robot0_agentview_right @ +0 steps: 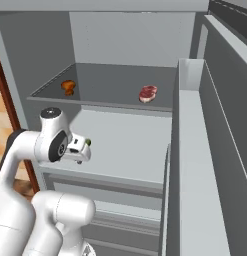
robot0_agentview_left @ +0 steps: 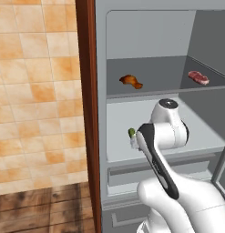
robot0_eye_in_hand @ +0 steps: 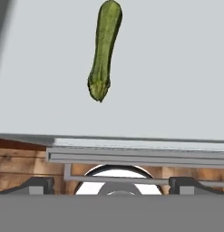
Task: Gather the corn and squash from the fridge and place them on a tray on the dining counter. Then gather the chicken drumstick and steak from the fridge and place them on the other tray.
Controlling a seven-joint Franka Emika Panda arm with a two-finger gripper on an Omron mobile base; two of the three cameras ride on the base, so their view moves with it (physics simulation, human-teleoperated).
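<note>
Gripper is hovering fully open and empty, with the squash lying ahead of its fingertips on the fridge shelf; risking nudging the rounded squash away during descent.

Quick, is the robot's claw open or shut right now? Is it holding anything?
Gripper: open, holding nothing. The squash lies on the fridge shelf, apart from it.

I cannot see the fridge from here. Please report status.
Gripper open, holding nothing. Squash lies on lower fridge shelf, ahead of fingers. Nothing between them.
</note>
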